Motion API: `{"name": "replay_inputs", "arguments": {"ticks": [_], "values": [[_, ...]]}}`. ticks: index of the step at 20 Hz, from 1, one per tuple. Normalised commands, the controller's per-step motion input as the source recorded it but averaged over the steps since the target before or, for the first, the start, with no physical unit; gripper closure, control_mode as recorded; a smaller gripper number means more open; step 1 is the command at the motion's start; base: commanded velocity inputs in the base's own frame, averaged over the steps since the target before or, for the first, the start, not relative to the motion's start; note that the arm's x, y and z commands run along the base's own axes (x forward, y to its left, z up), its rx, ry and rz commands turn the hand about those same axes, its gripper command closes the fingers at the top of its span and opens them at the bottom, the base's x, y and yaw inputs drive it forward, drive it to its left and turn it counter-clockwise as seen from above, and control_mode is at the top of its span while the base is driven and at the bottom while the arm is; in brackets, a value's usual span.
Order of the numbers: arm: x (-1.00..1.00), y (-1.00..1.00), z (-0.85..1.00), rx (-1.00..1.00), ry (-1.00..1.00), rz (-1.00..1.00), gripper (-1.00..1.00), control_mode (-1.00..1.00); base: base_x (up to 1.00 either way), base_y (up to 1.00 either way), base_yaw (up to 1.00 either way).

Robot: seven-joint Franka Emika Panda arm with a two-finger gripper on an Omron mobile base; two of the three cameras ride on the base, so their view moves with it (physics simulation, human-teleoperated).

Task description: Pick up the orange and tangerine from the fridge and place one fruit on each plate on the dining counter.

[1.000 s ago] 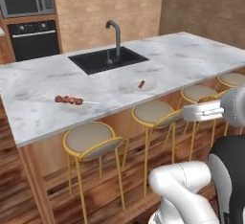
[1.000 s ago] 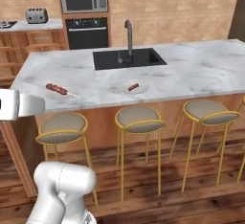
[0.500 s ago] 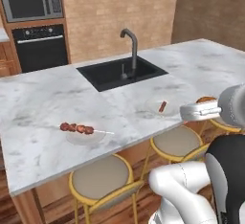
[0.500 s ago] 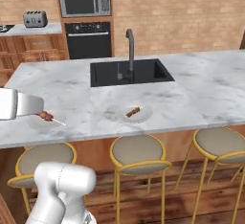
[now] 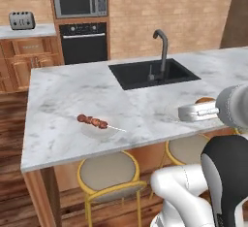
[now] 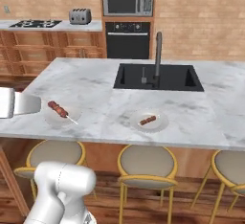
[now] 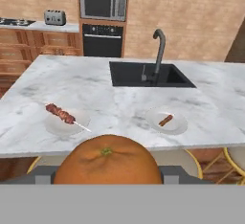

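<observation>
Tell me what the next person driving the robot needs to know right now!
Gripper: shut on an orange fruit, carried in front of the dining counter; whether it is the orange or the tangerine can't be told.
Two plates sit near the counter's front edge: left plate holds a meat skewer, right plate holds a small sausage.
Done: one fruit fetched.
Left: set it on a plate, then bring the other fruit for the second plate.
</observation>
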Motion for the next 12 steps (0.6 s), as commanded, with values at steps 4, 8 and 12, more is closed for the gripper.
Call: {"name": "replay_inputs", "arguments": {"ticks": [4,8,12], "values": [[0.0,0.0,0.0,0.0,0.0,0.0,1.0,1.0,1.0,-0.17,0.57],[0.0,0.0,0.0,0.0,0.0,0.0,1.0,1.0,0.87,-0.37,0.53],[0.0,0.0,0.0,0.0,0.0,0.0,1.0,1.0,0.52,-0.06,0.19]]}}
